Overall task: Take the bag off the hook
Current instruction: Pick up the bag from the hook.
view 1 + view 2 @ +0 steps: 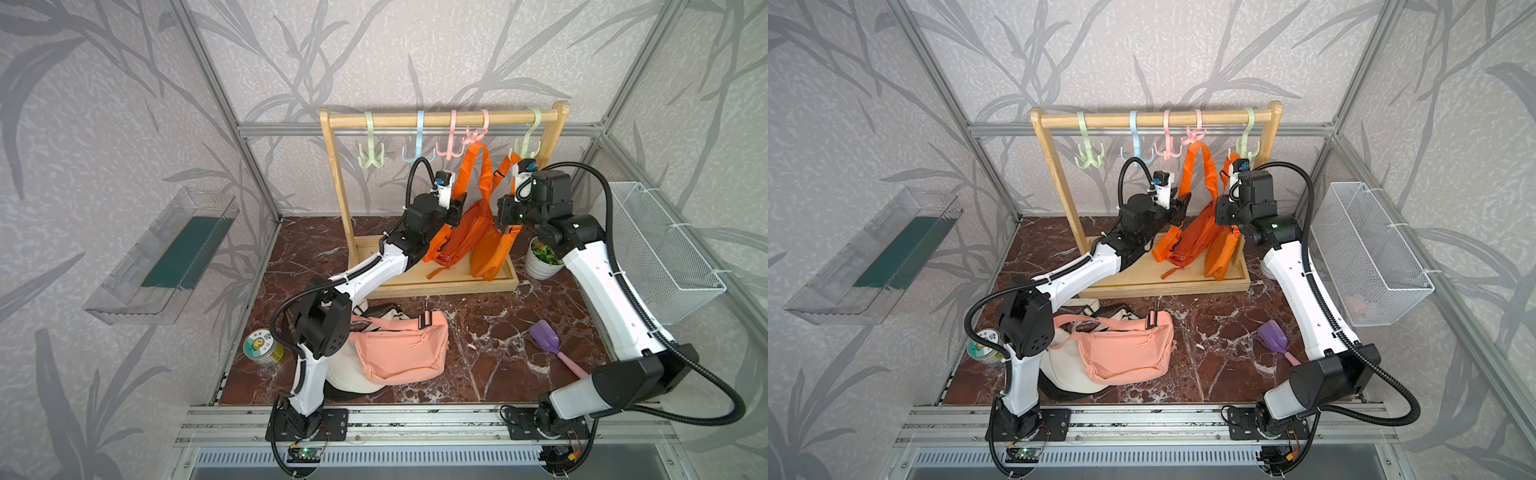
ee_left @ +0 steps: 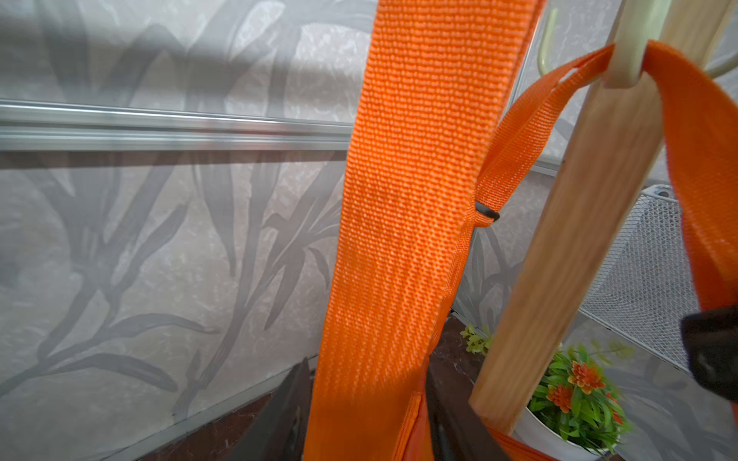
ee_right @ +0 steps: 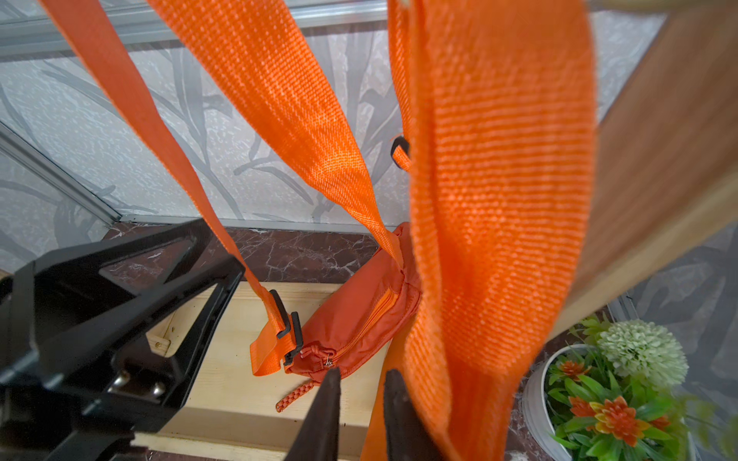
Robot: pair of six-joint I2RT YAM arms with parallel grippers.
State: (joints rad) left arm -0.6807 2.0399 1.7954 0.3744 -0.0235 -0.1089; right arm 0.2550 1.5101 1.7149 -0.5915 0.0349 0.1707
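Observation:
An orange bag (image 1: 465, 232) hangs by its strap (image 1: 473, 166) from a pink hook (image 1: 477, 134) on the wooden rack, its body resting low over the rack's base. My left gripper (image 1: 459, 208) is beside the bag's left side. In the left wrist view the strap (image 2: 399, 199) runs between its jaws, and the left gripper (image 2: 367, 371) is closing on it. A second orange bag (image 1: 490, 253) hangs from the green hook (image 1: 527, 145). My right gripper (image 3: 363, 371) is next to that bag's strap, narrowly open with nothing between its fingers.
The wooden rack (image 1: 440, 118) carries several more pastel hooks. In front lie a pink bag (image 1: 399, 349) on a white bag (image 1: 349, 374), a tin (image 1: 262, 347) and a purple scoop (image 1: 544, 336). A potted plant (image 1: 542, 257) and a wire basket (image 1: 665, 249) are at the right.

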